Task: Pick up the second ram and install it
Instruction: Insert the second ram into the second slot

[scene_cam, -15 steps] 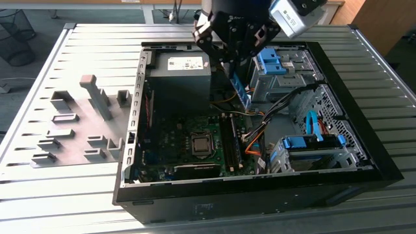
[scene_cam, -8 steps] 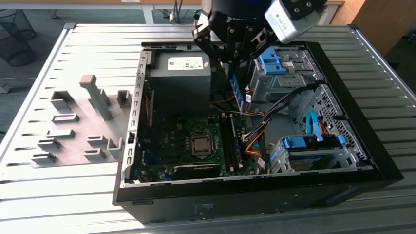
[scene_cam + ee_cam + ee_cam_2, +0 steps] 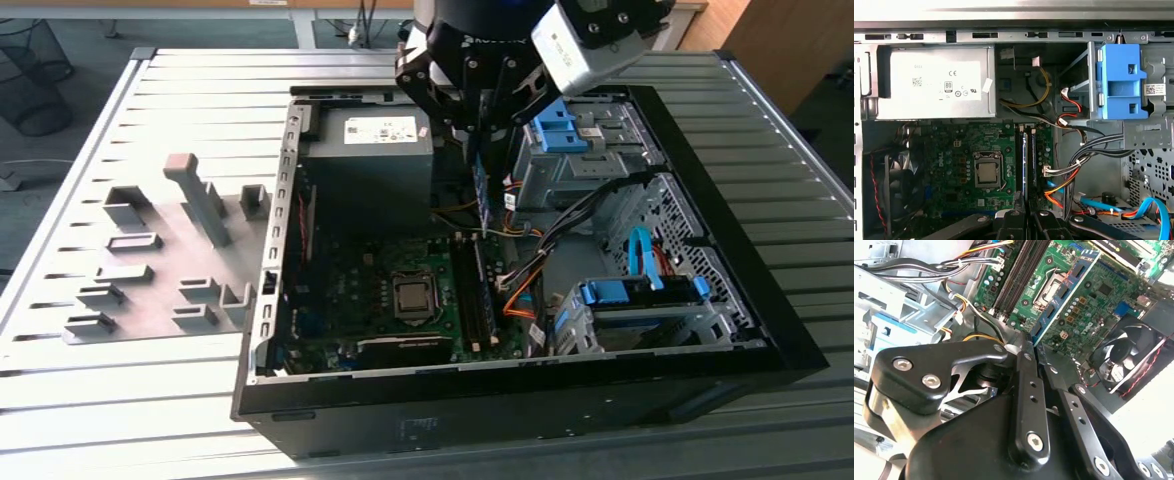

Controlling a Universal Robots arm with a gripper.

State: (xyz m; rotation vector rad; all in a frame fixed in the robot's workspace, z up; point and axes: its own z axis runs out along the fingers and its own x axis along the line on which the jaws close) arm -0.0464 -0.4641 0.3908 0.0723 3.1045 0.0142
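Note:
My gripper (image 3: 477, 148) hangs over the open computer case (image 3: 267, 330), shut on the second ram (image 3: 482, 195), a thin blue stick that points down from the fingers toward the motherboard (image 3: 360, 290). In the second wrist view the black fingers (image 3: 1021, 390) clamp the ram (image 3: 1066, 292), which runs out over the green board beside the long dark memory slots (image 3: 1016, 275). Seen edge-on in the first wrist view, the ram (image 3: 1025, 165) lies along the memory slots (image 3: 1018, 160), above them and apart from the board, with the gripper (image 3: 1025, 215) at its near end.
The grey power supply (image 3: 367, 150) sits at the case's far end. The processor socket (image 3: 414, 297) lies beside the slots. Orange and black cables (image 3: 527, 290) and blue drive-bay clips (image 3: 561, 125) crowd the exterior view's right. Grey holder blocks (image 3: 160, 260) stand on the table at its left.

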